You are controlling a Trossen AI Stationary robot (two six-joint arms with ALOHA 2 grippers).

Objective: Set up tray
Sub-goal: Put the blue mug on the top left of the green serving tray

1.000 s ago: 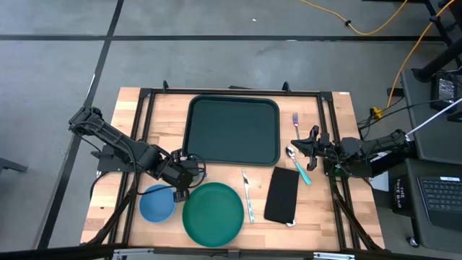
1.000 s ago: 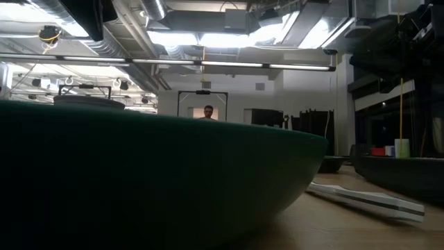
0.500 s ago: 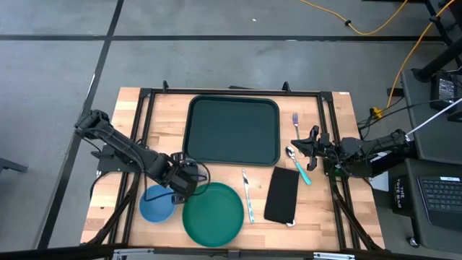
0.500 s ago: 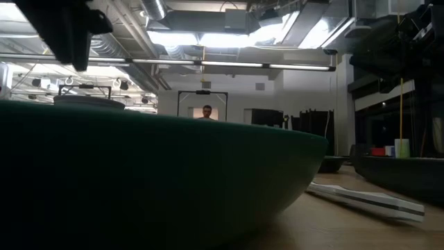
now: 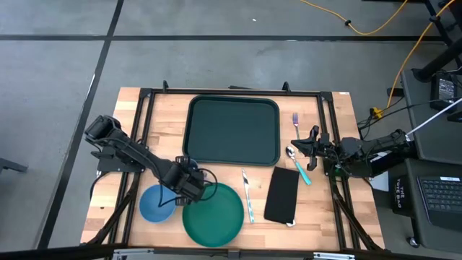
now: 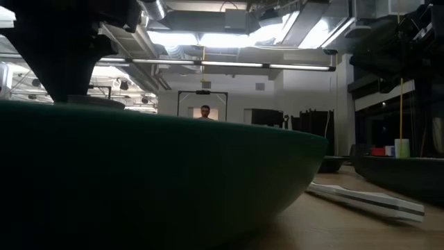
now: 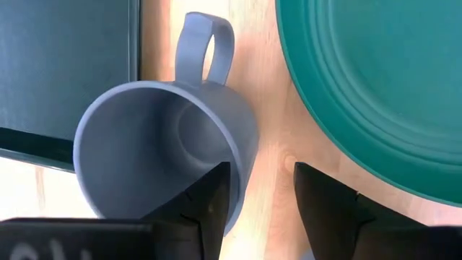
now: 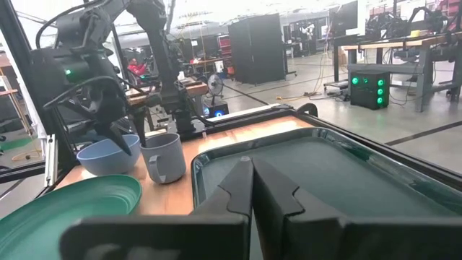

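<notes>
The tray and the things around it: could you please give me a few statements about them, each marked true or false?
1. The tray has nothing on it. True.
2. The left hand is clamped on the grey mug. False: its fingers are open, beside the mug's wall, gripping nothing.
3. The green plate sits on the tray. False: it rests on the wooden table, in front of the tray.
4. The right hand is shut and holds nothing. True.
5. The black napkin lies on the table to the right of the green plate. True.
6. The blue bowl is stacked on the plate. False: it stands on the table beside the plate.
</notes>
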